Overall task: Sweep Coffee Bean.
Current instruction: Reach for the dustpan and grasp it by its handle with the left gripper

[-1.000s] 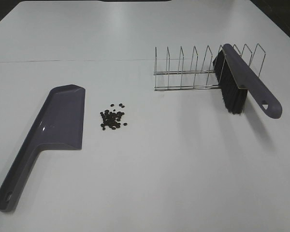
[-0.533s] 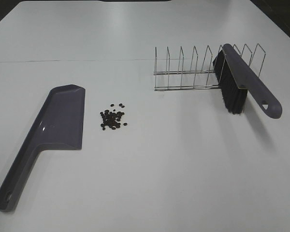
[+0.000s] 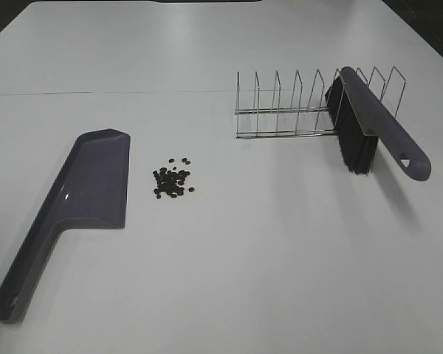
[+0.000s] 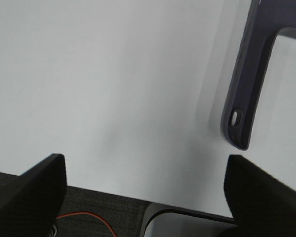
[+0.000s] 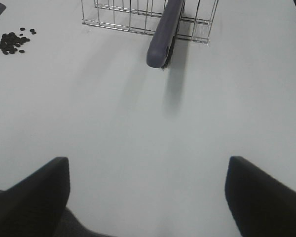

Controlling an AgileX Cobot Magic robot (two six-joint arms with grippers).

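Nothing on the table has moved since the earlier frames; sweeping has not begun. The coffee bean cluster point(image 3: 173, 179) lies just right of the dustpan point(image 3: 96, 184), a loose patch slightly longer near-left to far-right and pointing nowhere. The left gripper point(image 4: 148, 190) and right gripper point(image 5: 148, 192) are spread and empty. The likely next move is grasping the dustpan, whose handle points near-left.

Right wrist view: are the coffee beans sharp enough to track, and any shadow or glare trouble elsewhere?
Right wrist view: beans small but distinct, brush casting a soft shadow on the table. Exterior high view: even light, beans crisp, faint sheen on the dustpan. Left wrist view: dustpan handle slightly soft, no glare.
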